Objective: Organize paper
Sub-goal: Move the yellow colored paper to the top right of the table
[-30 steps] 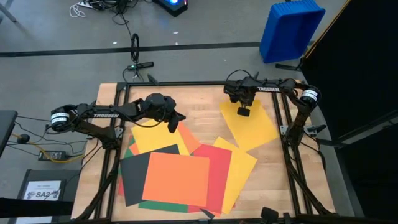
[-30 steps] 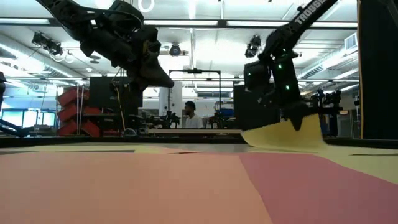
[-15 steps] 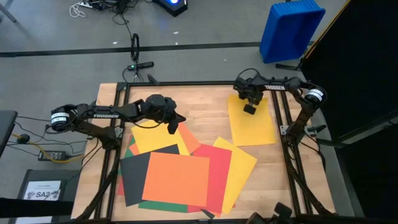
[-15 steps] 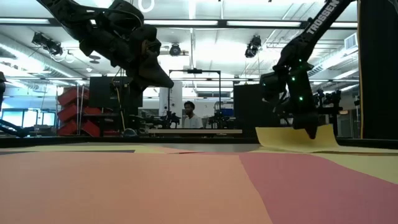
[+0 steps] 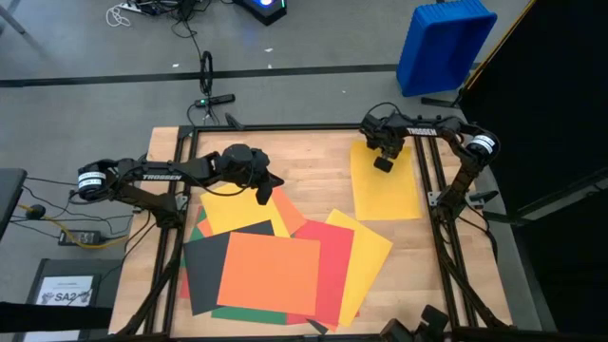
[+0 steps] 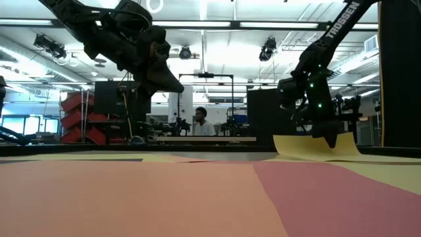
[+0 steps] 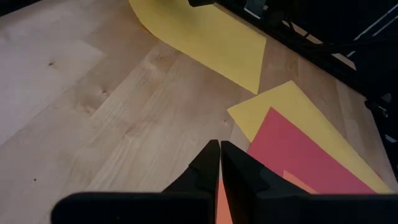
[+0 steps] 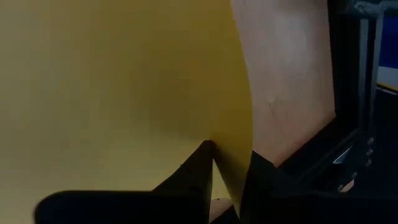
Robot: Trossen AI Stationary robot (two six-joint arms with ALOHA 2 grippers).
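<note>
Wooden tabletop [image 5: 313, 161] is carrying everything, and at the upper right of the high view the right gripper [image 5: 383, 163] is letting go of the far edge of a yellow sheet [image 5: 388, 188], whose long axis is running down the frame toward the near rail. Lower left of it the mixed pile of coloured paper [image 5: 275, 266] is lying very close, while the left gripper [image 5: 265, 194], pressed together and empty, is hovering over that pile's upper edge, the nearer arm for the next sheet
</note>
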